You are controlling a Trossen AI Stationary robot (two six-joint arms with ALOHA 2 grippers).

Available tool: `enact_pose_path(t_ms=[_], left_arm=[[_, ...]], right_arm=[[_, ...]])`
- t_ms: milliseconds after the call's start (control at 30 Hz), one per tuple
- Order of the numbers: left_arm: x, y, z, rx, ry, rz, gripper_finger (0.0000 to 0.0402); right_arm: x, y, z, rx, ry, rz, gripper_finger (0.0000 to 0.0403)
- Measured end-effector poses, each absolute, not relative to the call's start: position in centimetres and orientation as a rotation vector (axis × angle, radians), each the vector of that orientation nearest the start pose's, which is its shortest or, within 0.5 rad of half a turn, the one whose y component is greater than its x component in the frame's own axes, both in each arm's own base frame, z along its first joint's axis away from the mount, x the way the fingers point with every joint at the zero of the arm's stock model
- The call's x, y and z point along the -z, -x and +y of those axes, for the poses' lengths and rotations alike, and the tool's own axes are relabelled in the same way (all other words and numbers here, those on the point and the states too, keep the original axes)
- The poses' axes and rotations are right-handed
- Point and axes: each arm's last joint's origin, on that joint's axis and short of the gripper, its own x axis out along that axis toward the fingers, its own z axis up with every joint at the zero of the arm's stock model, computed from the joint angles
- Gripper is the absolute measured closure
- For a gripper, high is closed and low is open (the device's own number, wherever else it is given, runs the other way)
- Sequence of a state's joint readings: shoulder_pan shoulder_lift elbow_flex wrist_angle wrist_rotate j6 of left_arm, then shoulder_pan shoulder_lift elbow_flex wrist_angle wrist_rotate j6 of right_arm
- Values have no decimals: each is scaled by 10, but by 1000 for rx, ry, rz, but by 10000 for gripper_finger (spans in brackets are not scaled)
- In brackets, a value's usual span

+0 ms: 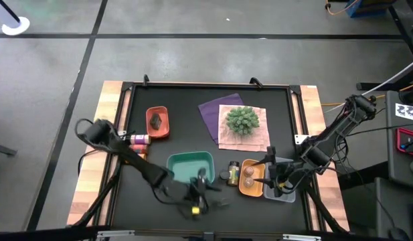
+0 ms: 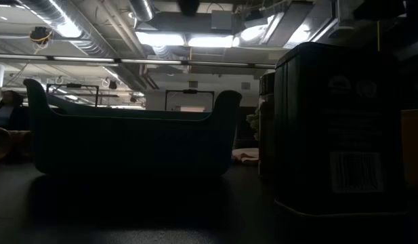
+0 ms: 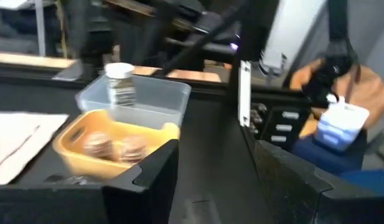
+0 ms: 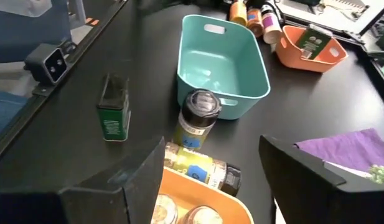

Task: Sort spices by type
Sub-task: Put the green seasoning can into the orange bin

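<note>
Amber tray (image 4: 198, 205) — two jars (image 3: 114, 147); both arms' fingers half-open, empty.

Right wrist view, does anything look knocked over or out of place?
Yes. A green tin stands upright on the black mat, away from every tray, and a yellow-labelled jar lies on its side against the yellow tray.

From counter level, a dark tin (image 2: 341, 129) at three o'clock stands in full view, its label unreadable. Overhead, the left tool (image 1: 198, 194) blurs over something yellow I can't identify. The jars in the yellow tray (image 3: 111, 146) are smeared.
</note>
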State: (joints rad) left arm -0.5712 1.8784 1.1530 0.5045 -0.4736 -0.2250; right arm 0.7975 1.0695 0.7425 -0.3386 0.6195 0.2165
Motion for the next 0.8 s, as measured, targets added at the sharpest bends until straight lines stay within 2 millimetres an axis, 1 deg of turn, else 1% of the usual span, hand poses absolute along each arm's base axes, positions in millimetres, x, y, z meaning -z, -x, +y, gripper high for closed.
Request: enact_pose_path(t_ms=[133,267,333,400,633,800], left_arm=[[-211,-369,-238,89,37,187,205],[-204,-374,-251,0,-29,178,205],[-200,-372,-254,-47,-38,182,205],[-198,-370,-255,-70,-11,195,205],[-183,-365,-253,-122,132,319,205],[-177,-363,-251,-143,145,367,205]], right_arm=[[-257,-163,143,-125,217,522,143],[-257,-163,143,-122,207,524,143],[-256,-163,143,-122,207,525,143],[-256,-163,143,-122,208,525,143],[-256,-163,143,-121,212,530,143],[-256,-163,143,-121,213,530,143]])
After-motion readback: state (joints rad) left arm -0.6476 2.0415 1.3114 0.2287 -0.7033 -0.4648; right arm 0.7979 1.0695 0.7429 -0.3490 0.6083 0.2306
